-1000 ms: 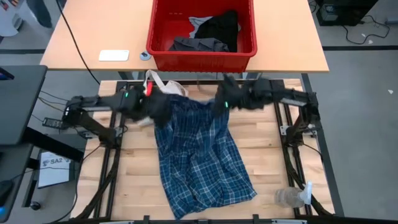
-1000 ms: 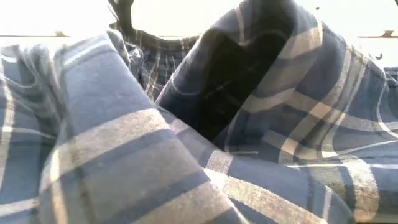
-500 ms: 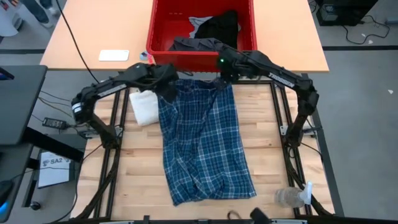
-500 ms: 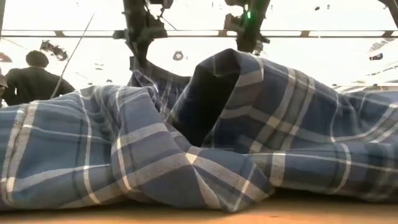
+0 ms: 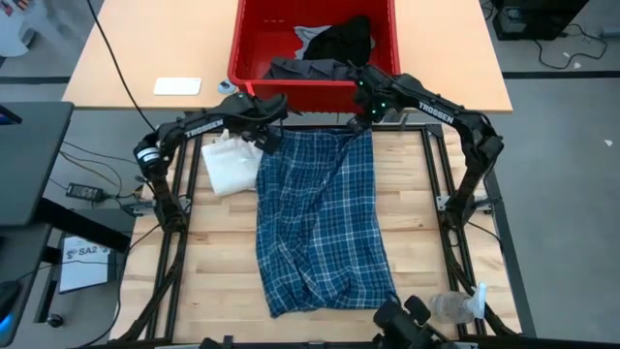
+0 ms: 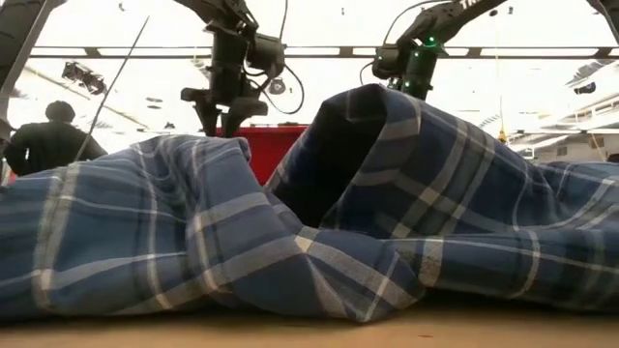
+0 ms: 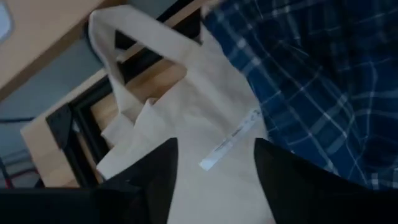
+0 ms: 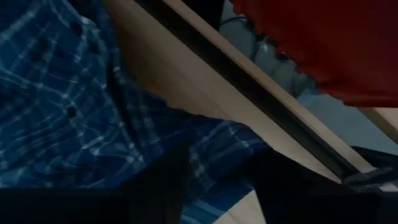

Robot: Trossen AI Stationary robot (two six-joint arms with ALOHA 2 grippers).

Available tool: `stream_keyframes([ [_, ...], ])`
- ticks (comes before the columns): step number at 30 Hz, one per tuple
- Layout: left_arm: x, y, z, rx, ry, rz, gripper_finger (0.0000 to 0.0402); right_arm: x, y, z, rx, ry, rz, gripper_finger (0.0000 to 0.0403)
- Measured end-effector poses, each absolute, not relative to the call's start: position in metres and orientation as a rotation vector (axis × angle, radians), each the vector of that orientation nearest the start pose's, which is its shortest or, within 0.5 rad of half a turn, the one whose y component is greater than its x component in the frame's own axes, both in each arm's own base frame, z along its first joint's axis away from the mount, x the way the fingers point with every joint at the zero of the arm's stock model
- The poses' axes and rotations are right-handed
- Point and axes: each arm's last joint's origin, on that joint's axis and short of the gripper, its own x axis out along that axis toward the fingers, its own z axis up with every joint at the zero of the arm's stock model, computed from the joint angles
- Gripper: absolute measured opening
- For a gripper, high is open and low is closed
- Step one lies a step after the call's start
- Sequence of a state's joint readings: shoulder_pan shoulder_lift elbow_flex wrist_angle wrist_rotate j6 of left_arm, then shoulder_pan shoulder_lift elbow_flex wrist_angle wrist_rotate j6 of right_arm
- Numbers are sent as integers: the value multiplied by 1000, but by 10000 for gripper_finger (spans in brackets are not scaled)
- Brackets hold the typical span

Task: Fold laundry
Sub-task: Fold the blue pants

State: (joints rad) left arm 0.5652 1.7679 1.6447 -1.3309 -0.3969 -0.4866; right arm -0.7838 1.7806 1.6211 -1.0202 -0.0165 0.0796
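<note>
The blue-and-white plaid garment [image 5: 320,223] lies lengthwise on the wooden table, its far edge flat and its near end bunched in folds [image 6: 319,222]. My left gripper [image 5: 263,139] hovers open over the garment's far left corner. In its wrist view the cream tote bag [image 7: 205,118] shows between its fingers. My right gripper [image 5: 360,124] hovers open over the far right corner, with plaid cloth [image 8: 74,118] below it. Dark and light grey garments [image 5: 325,48] lie in the red bin [image 5: 254,78].
The cream tote bag [image 5: 230,163] lies on the table left of the plaid garment. The red bin stands on a second table beyond the far edge, next to a white flat object [image 5: 177,86]. A clear plastic bottle [image 5: 451,307] lies at the near right corner.
Both grippers have carried the plaid garment's far edge toward the table's far edge and down, then opened and let go. The garment, raised and bunched at that end before, now lies stretched out lengthwise. Its near end has stayed crumpled.
</note>
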Motion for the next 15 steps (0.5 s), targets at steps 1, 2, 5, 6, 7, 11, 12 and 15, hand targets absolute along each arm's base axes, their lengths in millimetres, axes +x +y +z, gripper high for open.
stream_keyframes([
  [1,274,185,302,-495,1271,1134,235,256,-258,294,550,1072,-709,191],
  [2,272,182,307,-501,1256,1127,239,254,-260,296,559,1051,-703,203],
  [5,266,171,322,-506,1201,1098,244,248,-265,306,589,960,-703,232],
  [6,264,168,327,-506,1184,1092,244,245,-267,309,607,931,-710,241],
  [7,261,165,332,-506,1165,1088,243,242,-269,311,625,908,-725,249],
  [11,248,154,351,-532,1097,1056,243,225,-267,321,717,889,-786,268],
  [12,247,151,354,-543,1085,1036,243,221,-265,322,739,907,-792,269],
  [15,250,136,355,-539,1067,978,243,219,-249,322,753,952,-769,268],
])
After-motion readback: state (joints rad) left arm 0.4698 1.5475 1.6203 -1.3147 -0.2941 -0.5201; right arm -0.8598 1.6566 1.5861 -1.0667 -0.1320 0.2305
